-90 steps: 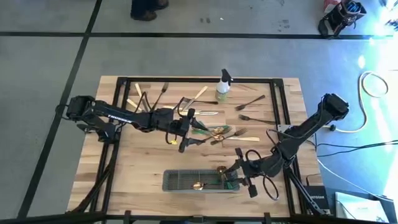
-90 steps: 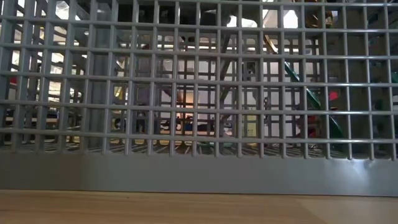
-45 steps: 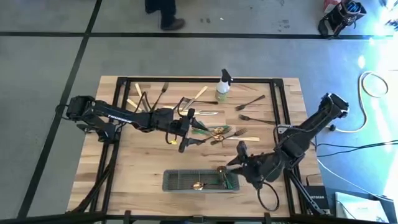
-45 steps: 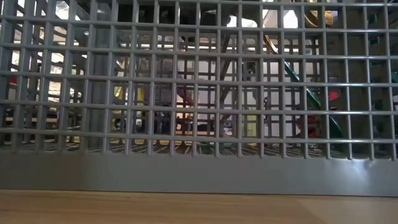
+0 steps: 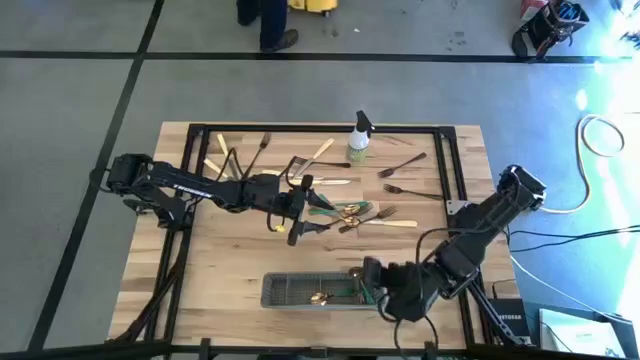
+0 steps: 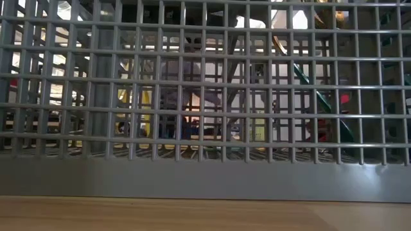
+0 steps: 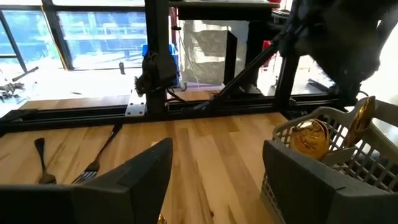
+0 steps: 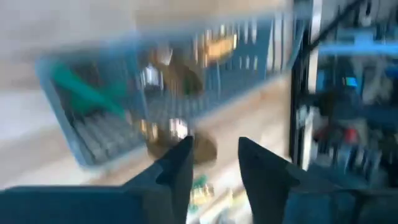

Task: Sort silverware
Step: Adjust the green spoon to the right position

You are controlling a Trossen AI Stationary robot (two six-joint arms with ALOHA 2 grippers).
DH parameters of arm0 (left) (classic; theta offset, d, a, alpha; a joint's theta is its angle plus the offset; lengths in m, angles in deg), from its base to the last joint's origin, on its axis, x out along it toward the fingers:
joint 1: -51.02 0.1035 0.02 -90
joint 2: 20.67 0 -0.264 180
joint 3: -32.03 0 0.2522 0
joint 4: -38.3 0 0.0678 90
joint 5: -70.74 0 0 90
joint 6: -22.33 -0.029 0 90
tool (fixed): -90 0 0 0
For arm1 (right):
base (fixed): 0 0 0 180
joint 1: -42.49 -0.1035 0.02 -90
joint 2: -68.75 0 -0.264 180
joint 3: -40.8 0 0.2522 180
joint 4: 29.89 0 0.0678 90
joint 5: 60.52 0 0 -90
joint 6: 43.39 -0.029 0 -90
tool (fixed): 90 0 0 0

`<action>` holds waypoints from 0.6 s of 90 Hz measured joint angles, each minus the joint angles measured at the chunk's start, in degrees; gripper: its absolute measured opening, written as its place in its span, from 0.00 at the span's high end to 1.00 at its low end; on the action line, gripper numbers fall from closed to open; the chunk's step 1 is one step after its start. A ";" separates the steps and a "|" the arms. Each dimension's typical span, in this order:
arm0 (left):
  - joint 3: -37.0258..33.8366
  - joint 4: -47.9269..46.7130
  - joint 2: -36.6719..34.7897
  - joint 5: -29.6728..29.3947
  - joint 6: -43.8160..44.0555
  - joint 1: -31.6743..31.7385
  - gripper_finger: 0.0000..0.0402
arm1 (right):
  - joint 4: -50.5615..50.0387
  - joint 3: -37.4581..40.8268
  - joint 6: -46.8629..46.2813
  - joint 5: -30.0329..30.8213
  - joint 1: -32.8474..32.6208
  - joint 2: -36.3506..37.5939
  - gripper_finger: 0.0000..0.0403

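The silverware lies scattered on the wooden table. A pile (image 5: pixel 350 213) is at mid table, two dark forks (image 5: pixel 402 176) lie toward the far right, and more pieces (image 5: pixel 225 150) lie at the far left. Gold spoons (image 5: pixel 320 297) and green-handled pieces (image 5: pixel 372 292) stand in the grey mesh caddy (image 5: pixel 300 291) near the front edge. My left gripper (image 5: pixel 310 212) (image 7: pixel 214 174) stands open just left of the pile, with nothing between its fingers. My right gripper (image 5: pixel 365 280) (image 8: pixel 214 155) hovers open at the caddy's right end.
A small spray bottle (image 5: pixel 358 140) stands at the far edge, mid table. A black frame (image 5: pixel 450 160) runs round the tabletop. The caddy's mesh wall (image 6: pixel 205 96) fills the low view. A person's legs (image 5: pixel 262 20) show on the floor beyond the table.
My right arm has swung round, and its gripper has gone a little toward the table's left and near edges, ending at the caddy's right end. My left arm has kept still. The person beyond the table has walked along.
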State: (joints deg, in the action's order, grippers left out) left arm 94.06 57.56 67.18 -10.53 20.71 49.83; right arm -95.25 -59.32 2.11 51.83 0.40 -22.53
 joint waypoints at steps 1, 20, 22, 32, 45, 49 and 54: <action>0.00 0.00 0.00 -0.01 0.06 -0.01 0.41 | -0.26 -0.36 -0.05 -0.57 0.00 -0.10 0.77; 0.00 0.04 0.00 -0.02 0.12 -0.02 0.41 | -1.26 -3.18 -0.28 -3.90 0.10 -1.00 0.82; 0.00 0.04 0.00 -0.02 0.12 -0.02 0.41 | -1.36 -3.03 -0.28 -4.27 0.11 -1.21 0.81; 0.00 0.00 0.00 -0.02 0.12 0.00 0.41 | -2.02 -2.93 -0.56 -4.62 0.89 -2.57 0.80; -0.02 -0.44 0.00 0.00 0.04 -0.02 0.41 | 0.14 -2.87 0.86 -4.93 0.96 -3.61 0.75; -0.02 -0.44 0.00 0.00 -0.19 -0.02 0.41 | 0.61 -2.87 1.23 -5.06 0.97 -3.61 0.73; -0.02 -0.52 0.00 -0.02 -0.25 0.00 0.41 | 0.62 -2.87 1.49 -5.46 1.33 -3.59 0.71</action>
State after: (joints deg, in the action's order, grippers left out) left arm 94.04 57.03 67.18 -10.55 20.46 49.83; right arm -94.62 -62.19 3.60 46.37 1.73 -26.12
